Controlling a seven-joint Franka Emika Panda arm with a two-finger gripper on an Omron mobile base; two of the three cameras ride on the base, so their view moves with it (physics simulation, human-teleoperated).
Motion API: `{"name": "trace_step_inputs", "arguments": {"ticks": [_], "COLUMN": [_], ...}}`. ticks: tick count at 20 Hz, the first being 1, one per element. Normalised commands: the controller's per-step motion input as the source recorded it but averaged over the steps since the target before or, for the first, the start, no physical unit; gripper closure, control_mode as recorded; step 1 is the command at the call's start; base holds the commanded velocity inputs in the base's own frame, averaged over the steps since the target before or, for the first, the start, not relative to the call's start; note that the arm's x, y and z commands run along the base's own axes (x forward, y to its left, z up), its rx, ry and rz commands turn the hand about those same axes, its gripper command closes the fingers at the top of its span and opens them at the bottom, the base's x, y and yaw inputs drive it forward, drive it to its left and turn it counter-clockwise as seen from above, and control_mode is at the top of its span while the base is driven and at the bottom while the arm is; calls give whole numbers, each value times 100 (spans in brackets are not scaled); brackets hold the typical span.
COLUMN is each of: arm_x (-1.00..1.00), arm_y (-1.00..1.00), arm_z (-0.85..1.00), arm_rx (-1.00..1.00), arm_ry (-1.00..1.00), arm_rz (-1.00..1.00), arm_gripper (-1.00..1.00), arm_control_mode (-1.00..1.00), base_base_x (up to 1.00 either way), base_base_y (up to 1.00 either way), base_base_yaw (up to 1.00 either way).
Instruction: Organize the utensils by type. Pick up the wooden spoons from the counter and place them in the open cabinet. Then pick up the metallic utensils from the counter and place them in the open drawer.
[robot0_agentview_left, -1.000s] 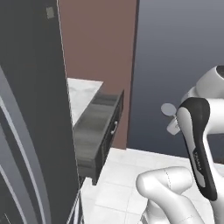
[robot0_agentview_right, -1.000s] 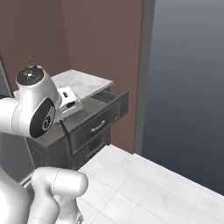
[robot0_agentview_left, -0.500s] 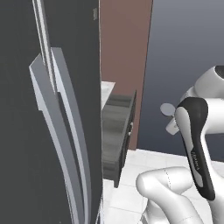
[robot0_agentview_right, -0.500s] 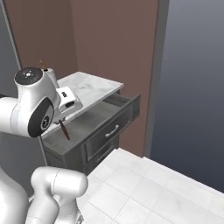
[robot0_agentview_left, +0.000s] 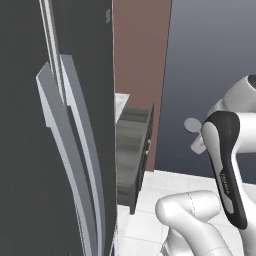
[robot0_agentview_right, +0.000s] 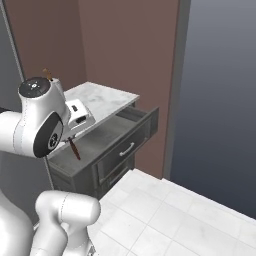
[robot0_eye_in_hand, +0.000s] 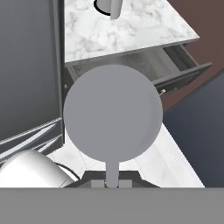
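The hand (robot0_eye_in_hand: 112, 181) is closed on a metal utensil (robot0_eye_in_hand: 113, 113), its round silver head facing the hand view and covering much of the drawer beyond. In the right base view the utensil's head, seen nearly edge-on, looks thin and dark reddish-brown below the arm's wrist, over the near end of the open drawer (robot0_agentview_right: 102, 141).

The drawer stands pulled out from under the worktop (robot0_agentview_right: 102, 99), its flat grey floor bare where visible. A pale pull (robot0_agentview_right: 127, 148) sits on its dark front. The worktop is white marble-look with grey veins. At its far edge the base of a grey cylindrical object (robot0_eye_in_hand: 109, 6) is seen; what it is cannot be told.

A tall dark door (robot0_agentview_left: 55, 150) with long grey handles (robot0_agentview_left: 75, 150) stands to the left, in front of the drawer in the left base view. The floor (robot0_agentview_right: 170, 215) is pale tile. A brown wall (robot0_agentview_right: 125, 45) backs the worktop.
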Motion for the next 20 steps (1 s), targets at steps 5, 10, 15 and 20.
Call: {"name": "trace_step_inputs", "arguments": {"ticks": [5, 10, 15, 20], "arm_x": [0, 0, -4, -2], "arm_y": [0, 0, 7, 35], "arm_z": [0, 0, -3, -6], "arm_rx": [0, 0, 0, 0], "arm_ry": [0, 0, 1, 2], "arm_rz": [0, 0, 0, 0], "arm_gripper": [100, 100, 100, 100], "arm_control_mode": [100, 100, -100, -100], "base_base_x": [0, -17, -16, 0], "base_base_y": [1, 0, 0, 0], "base_base_yaw": [0, 0, 0, 0]}}
